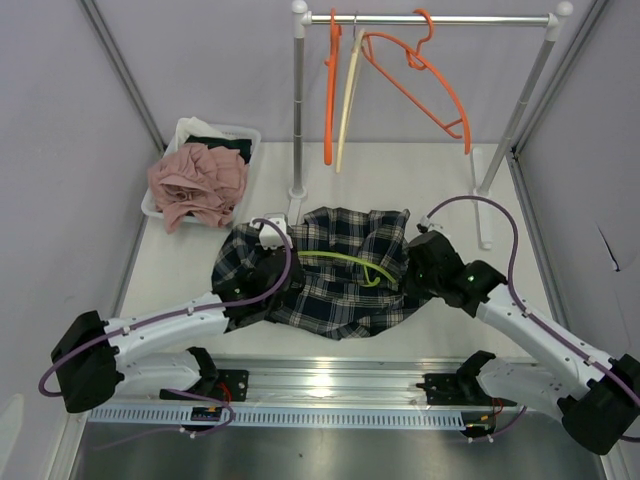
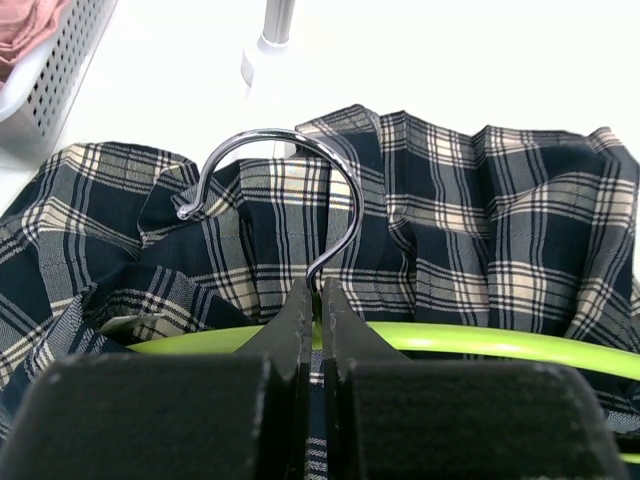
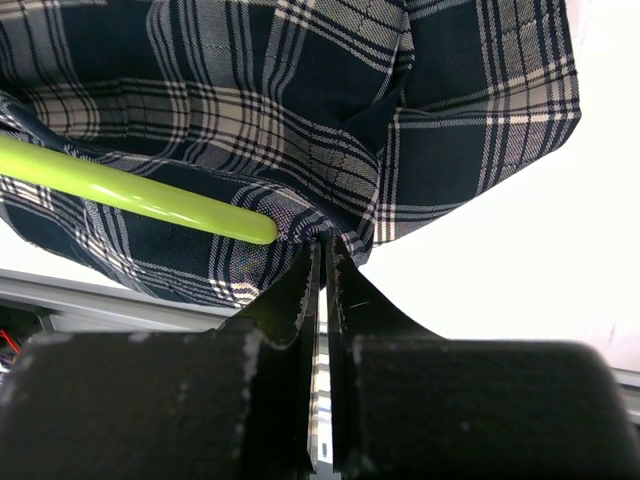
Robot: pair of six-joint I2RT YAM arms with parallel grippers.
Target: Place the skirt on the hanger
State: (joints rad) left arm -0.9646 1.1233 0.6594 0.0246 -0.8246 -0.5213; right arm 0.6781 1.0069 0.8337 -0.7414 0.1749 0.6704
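Your left gripper [image 2: 312, 300] is closed. Its two fingertips meet right at the foot of the metal hook [image 2: 340, 200], where the wire comes down to the green hanger [image 2: 480, 345], and the wire runs into the slit between the tips, so it has the hanger pinched there. The hook curls up and away from the fingers and stands in the air in front of the skirt [image 2: 500, 220]. The green bar runs crosswise just behind the fingertips and off to the right.

Your right gripper [image 3: 322, 255] is closed too, and the slotted rail at the table's front edge shows in the gap between its fingers. It is nipping the skirt at a corner of the edge. The rounded end of the hanger stops just to the left of those fingertips, lying on top of the cloth and not between the fingers.

From above you see the skirt spread in a rumpled heap on the white table [image 1: 440, 170], midway between your two arms. The left gripper is at its left side and the right gripper at its right side. The hanger lies across the upper middle of the cloth, with its left end tucked inside the cloth.

Well behind the skirt stands a rack [image 1: 430, 19] with orange hangers [image 1: 420, 90] on its rail. To the far left there is a white basket [image 1: 240, 135] heaped with pink clothes [image 1: 198, 182].
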